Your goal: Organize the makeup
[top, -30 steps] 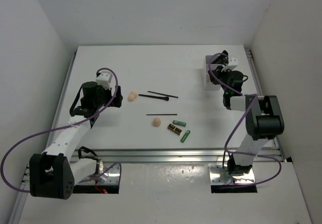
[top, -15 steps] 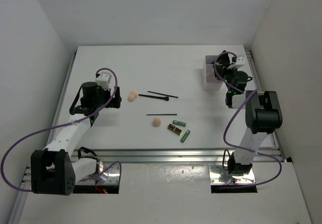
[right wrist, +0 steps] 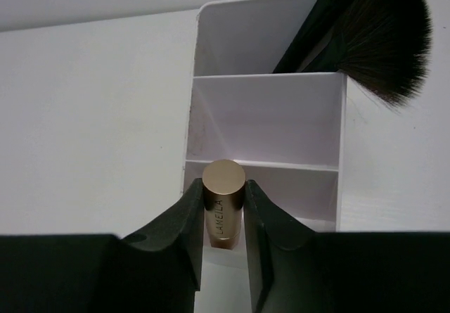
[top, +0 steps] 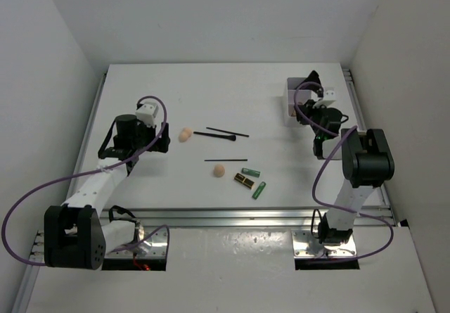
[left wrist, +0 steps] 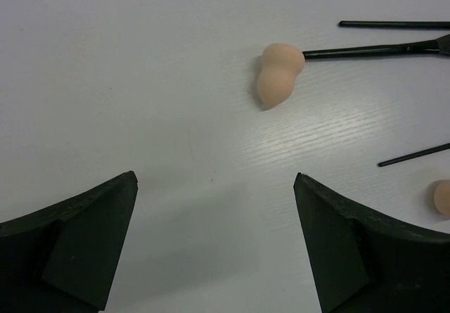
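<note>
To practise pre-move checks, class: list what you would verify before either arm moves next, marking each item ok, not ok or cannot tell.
1. Right gripper shut on copper tube: ok.
2. Tube directly over a box compartment: cannot tell.
3. Box has an empty compartment: ok; brush stands in the far one.
4. Left gripper open, empty: ok.
5. Sponge clear of neighbours: not ok; a thin black stick ends against it.
</note>
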`<state>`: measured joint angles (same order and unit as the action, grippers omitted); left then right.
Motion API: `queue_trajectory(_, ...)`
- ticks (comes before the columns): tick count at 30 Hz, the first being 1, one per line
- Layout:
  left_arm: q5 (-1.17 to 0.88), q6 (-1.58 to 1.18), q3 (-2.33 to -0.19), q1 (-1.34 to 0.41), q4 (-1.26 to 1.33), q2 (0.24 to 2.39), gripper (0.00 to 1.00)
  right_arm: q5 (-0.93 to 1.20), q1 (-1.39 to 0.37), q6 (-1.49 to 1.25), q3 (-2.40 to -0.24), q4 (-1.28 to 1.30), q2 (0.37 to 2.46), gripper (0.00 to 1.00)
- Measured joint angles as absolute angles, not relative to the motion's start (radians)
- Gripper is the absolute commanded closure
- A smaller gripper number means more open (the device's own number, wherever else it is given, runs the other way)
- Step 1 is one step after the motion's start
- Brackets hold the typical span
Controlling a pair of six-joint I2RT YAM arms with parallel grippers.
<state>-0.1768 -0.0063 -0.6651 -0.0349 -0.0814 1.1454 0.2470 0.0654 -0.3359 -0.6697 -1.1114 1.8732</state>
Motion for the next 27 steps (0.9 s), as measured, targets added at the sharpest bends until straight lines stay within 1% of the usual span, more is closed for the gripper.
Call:
queue_trajectory(1, -0.178, -0.005, -0.665, -0.035, -0.081, 1.145, 0.0, 0.247, 0.062, -0.332, -0.67, -1.103, 1.87, 0.69)
queue_trajectory(2, -0.179, -0.004, -0.665, -0.035, -0.081, 1.145, 0.0, 0.249, 0.059, -0.328, -0.669, -1.085, 1.863, 0.59)
queue_trajectory(3, -0.18, -0.003, -0.665, -0.035, -0.081, 1.145, 0.0, 0.252, 0.056, -0.324, -0.669, -1.063, 1.852, 0.52)
queue_trajectory(5, -0.18, 0.002, -0.665, -0.035, -0.081, 1.145, 0.0, 0.262, 0.046, -0.295, -0.672, -0.969, 1.809, 0.35)
queue_trajectory(6, -0.18, 0.009, -0.665, -0.035, -0.082, 1.145, 0.0, 0.264, 0.04, -0.278, -0.678, -0.917, 1.782, 0.22)
queue_trajectory(8, -0.181, 0.021, -0.665, -0.035, -0.082, 1.145, 0.0, 0.256, 0.025, -0.233, -0.725, -0.747, 1.719, 0.12)
queue_trajectory(10, -0.18, 0.033, -0.665, -0.035, -0.083, 1.145, 0.0, 0.236, 0.001, -0.188, -0.789, -0.567, 1.653, 0.07)
queue_trajectory(12, -0.18, 0.043, -0.665, -0.034, -0.084, 1.145, 0.0, 0.217, -0.028, -0.136, -0.85, -0.393, 1.586, 0.07)
queue_trajectory(15, -0.179, 0.048, -0.664, -0.034, -0.09, 1.134, 0.0, 0.211, -0.089, -0.032, -0.929, -0.134, 1.496, 0.16)
queue_trajectory(16, -0.179, 0.049, -0.663, -0.034, -0.09, 1.127, 0.0, 0.22, -0.112, 0.013, -0.954, -0.043, 1.477, 0.27)
queue_trajectory(18, -0.18, 0.051, -0.654, -0.033, -0.087, 1.107, 0.0, 0.255, -0.163, 0.091, -0.989, 0.104, 1.463, 0.44)
queue_trajectory(19, -0.18, 0.052, -0.645, -0.033, -0.083, 1.093, 0.0, 0.27, -0.196, 0.116, -1.003, 0.19, 1.464, 0.56)
queue_trajectory(20, -0.179, 0.052, -0.633, -0.033, -0.078, 1.08, 0.0, 0.268, -0.229, 0.126, -1.011, 0.263, 1.468, 0.56)
queue_trajectory(21, -0.178, 0.052, -0.623, -0.033, -0.076, 1.068, 0.0, 0.262, -0.262, 0.124, -1.016, 0.331, 1.475, 0.53)
queue_trajectory(22, -0.177, 0.052, -0.613, -0.033, -0.076, 1.056, 0.0, 0.251, -0.3, 0.088, -1.02, 0.411, 1.483, 0.41)
queue_trajectory(24, -0.176, 0.05, -0.593, -0.033, -0.072, 1.035, 0.0, 0.21, -0.347, -0.006, -1.018, 0.532, 1.492, 0.38)
queue_trajectory(25, -0.176, 0.047, -0.584, -0.033, -0.067, 1.026, 0.0, 0.182, -0.358, -0.095, -1.006, 0.569, 1.485, 0.36)
queue_trajectory(27, -0.175, 0.04, -0.566, -0.033, -0.057, 1.009, 0.0, 0.126, -0.367, -0.278, -0.944, 0.576, 1.445, 0.31)
